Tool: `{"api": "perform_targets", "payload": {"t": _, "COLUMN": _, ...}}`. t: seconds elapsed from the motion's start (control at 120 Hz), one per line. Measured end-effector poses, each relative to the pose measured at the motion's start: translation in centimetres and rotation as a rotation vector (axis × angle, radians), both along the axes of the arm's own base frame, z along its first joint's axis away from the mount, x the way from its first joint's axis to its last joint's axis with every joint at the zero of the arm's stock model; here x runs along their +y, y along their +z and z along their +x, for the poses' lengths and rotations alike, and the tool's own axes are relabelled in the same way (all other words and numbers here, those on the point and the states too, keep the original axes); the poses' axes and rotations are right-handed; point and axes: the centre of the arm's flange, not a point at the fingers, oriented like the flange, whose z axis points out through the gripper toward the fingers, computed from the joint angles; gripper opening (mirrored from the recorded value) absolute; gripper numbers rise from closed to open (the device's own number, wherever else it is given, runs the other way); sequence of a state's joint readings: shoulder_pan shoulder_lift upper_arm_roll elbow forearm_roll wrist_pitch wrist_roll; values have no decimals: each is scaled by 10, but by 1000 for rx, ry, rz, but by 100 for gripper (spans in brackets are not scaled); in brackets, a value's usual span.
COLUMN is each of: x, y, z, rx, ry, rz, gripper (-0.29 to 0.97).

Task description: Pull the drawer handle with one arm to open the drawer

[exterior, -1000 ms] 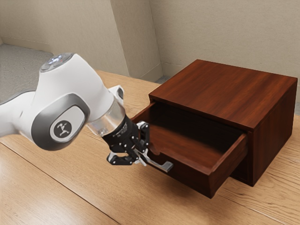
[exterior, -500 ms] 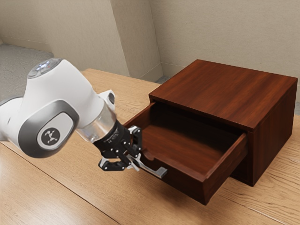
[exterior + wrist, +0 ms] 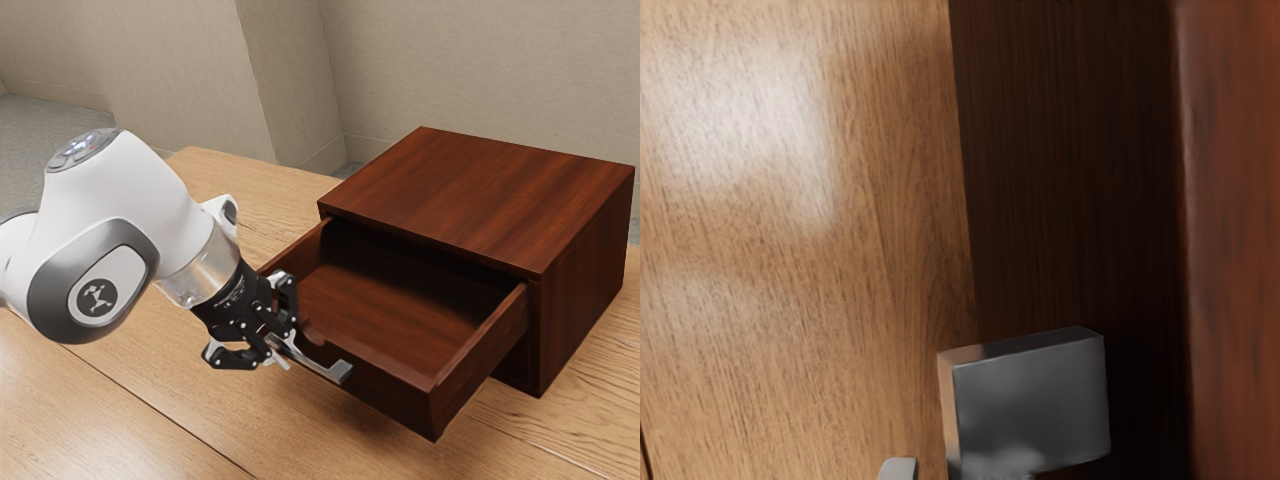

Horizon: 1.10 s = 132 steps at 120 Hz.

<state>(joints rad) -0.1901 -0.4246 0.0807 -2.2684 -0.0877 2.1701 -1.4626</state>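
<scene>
So the grey metal bar handle (image 3: 322, 363) sat on the front of the dark reddish wooden drawer (image 3: 478, 343), and we had our black two-finger gripper (image 3: 271, 349) loose around the handle's end nearest the arm, a finger on either side of the bar. The drawer stood well out of the dark reddish wooden cabinet (image 3: 480, 190), with its inside floor open to view and its front pointing toward the exterior view's lower left. The handle hung just above the light wooden table (image 3: 150, 430) without touching it. Our white arm (image 3: 110, 250) came in from the exterior view's left, low over the tabletop. In the wrist view we saw the handle's grey block (image 3: 1030, 400) right under the hand, against the dark drawer front (image 3: 1070, 180), with the table's pale grain (image 3: 790, 250) next to it.
</scene>
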Motion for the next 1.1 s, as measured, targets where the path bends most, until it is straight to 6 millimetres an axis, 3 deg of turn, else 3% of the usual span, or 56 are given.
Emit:
{"api": "perform_targets", "payload": {"t": 0.442, "x": 2, "y": 3, "z": -1, "rx": -7, "ry": -1, "rz": 3, "gripper": 9}}
{"api": "perform_targets", "payload": {"t": 1.1, "x": -11, "y": 18, "z": -13, "rx": -45, "ry": -34, "rz": 43, "gripper": 9}}
